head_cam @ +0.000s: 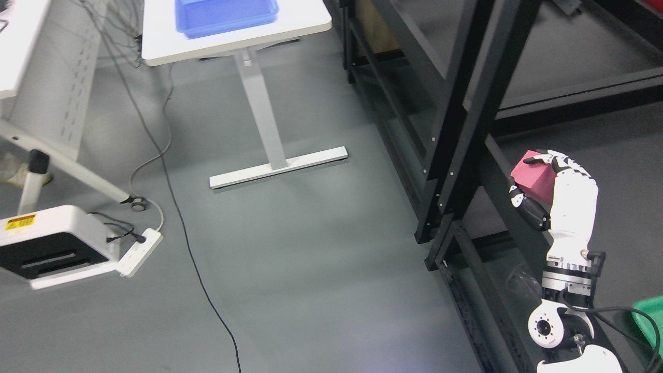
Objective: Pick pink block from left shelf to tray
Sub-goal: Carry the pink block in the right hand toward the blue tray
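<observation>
My right hand (533, 178) is at the right of the head view, raised above a grey shelf board of the black rack (456, 129). Its fingers are curled around a pink block (533, 178): the thumb is under the block's left side and the fingertips (544, 156) hook over its top. A blue tray (225, 15) sits on a white table (171, 41) at the top, left of the middle. My left arm does not show.
The table's white pedestal leg and foot (277, 168) stand on the grey floor. A black cable (202, 280) runs down the floor. A white device (52, 246) and a power strip (140, 251) lie at the left. A green object (650, 313) shows at the right edge.
</observation>
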Robot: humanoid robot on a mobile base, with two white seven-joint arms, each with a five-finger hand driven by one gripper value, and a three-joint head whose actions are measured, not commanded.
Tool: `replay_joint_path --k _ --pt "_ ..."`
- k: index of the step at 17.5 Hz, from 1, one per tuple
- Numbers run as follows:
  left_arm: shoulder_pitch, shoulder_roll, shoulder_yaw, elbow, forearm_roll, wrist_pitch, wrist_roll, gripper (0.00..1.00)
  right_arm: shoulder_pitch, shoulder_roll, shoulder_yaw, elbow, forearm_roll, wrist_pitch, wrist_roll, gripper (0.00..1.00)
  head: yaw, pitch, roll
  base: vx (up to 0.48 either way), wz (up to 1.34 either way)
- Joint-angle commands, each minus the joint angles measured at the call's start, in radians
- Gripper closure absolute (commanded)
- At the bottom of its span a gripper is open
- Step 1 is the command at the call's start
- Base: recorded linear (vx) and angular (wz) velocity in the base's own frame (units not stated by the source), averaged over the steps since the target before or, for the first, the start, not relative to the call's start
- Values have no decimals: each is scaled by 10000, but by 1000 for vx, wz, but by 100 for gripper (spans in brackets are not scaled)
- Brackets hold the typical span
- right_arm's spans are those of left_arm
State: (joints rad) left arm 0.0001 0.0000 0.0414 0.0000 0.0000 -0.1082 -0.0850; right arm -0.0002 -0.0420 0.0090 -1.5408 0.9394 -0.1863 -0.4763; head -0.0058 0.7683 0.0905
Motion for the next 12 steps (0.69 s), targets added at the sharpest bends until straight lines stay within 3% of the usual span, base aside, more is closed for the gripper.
replay_joint_path --k 1,12 --pt "-323 175 0 -175 0 -7 7 0 63 21 156 -70 -6 -115 -7 97 0 0 0 -109 718" --pt "-323 175 0 -175 0 -7 7 0 48 21 171 -70 -144 -131 23 97 0 0 0 -87 557"
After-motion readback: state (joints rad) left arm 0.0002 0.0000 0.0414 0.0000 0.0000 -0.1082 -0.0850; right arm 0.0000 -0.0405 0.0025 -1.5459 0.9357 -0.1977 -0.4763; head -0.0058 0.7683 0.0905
